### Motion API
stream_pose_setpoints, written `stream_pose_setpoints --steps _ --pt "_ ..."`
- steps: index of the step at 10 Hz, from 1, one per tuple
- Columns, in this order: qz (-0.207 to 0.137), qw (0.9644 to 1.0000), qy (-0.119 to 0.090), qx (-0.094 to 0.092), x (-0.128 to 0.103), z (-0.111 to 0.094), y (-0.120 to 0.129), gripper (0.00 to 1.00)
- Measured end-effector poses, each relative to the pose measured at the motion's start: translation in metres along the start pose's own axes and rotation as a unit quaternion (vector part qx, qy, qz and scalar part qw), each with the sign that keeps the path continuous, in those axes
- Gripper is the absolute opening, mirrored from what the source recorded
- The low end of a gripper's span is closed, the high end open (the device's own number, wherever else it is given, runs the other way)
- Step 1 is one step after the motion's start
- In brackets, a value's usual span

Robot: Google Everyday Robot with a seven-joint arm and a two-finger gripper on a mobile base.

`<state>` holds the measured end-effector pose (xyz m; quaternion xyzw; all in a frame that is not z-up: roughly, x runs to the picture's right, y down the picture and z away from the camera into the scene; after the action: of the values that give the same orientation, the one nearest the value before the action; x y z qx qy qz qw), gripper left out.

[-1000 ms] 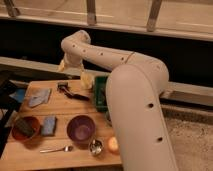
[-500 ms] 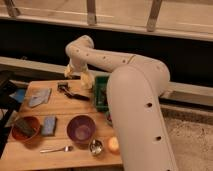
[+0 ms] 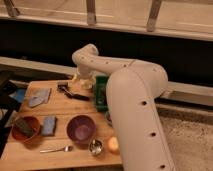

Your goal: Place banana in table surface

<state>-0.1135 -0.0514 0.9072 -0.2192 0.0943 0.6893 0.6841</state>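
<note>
My gripper [image 3: 81, 79] is at the end of the big white arm, low over the far edge of the wooden table surface [image 3: 60, 112], just left of the green tray [image 3: 101, 96]. A pale-yellow stubby piece, the banana [image 3: 77, 81], shows right at the gripper, close above the planks. The arm's wrist hides most of the gripper, and I cannot tell whether the banana touches the table.
A black tool [image 3: 70, 91] lies just in front of the gripper. On the table are a grey cloth [image 3: 39, 97], a brown bowl [image 3: 24, 128], a blue sponge [image 3: 48, 125], a purple bowl [image 3: 81, 129], a spoon [image 3: 55, 149], a metal cup [image 3: 96, 146] and a yellow-orange ball [image 3: 114, 145].
The arm's end has swung a little to the right and come down toward the table's far edge, with the pale-yellow piece staying at the gripper.
</note>
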Motion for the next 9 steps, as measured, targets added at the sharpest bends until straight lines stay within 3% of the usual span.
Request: stream_pose_setpoints --steps 6,9 --pt "-0.003 1.0000 0.006 -0.004 0.003 0.003 0.001 0.18" --pt "-0.005 1.0000 0.004 -0.005 0.007 -0.010 -0.001 0.17"
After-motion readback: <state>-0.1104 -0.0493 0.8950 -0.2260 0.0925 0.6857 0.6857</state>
